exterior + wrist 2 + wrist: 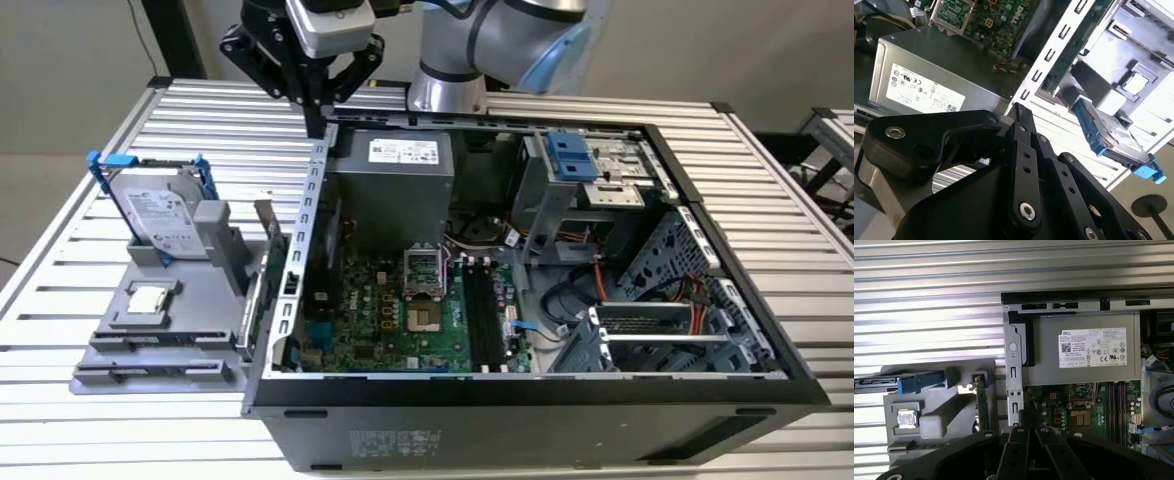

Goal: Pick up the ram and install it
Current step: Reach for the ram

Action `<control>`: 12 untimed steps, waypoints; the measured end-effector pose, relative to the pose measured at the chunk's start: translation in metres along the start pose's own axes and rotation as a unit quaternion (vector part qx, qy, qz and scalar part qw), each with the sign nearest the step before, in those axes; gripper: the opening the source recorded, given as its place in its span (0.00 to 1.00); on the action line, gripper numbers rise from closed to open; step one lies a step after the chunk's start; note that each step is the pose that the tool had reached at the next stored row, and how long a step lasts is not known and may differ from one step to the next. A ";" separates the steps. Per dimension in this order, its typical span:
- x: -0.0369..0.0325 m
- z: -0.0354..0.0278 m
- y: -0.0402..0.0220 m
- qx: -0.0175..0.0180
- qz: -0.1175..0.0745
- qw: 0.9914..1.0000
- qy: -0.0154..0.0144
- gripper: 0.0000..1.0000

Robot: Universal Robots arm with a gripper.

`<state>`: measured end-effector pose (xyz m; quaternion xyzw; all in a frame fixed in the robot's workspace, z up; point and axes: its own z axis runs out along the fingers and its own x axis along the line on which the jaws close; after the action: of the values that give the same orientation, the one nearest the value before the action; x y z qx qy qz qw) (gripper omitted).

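My claw (315,126), fingers pressed together and empty, hangs above the open computer case (534,400) wall. The ram (982,405) stands on edge in the grey holder (160,355) near the table's (200,110) edge at the exterior view's left, with the hard drive (160,215) and CPU chip (150,298); the case holds the motherboard (387,310) and power supply (394,185).
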<state>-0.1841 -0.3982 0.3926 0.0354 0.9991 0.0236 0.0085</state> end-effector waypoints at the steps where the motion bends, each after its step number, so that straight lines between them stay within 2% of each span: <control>1: 0.0020 -0.0001 -0.0001 0.000 0.000 1.000 0.000 0.00; 12: 0.0216 -0.0004 -0.0009 0.000 0.000 1.000 0.000 0.00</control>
<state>-0.2057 -0.3976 0.3926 0.0354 0.9991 0.0236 0.0085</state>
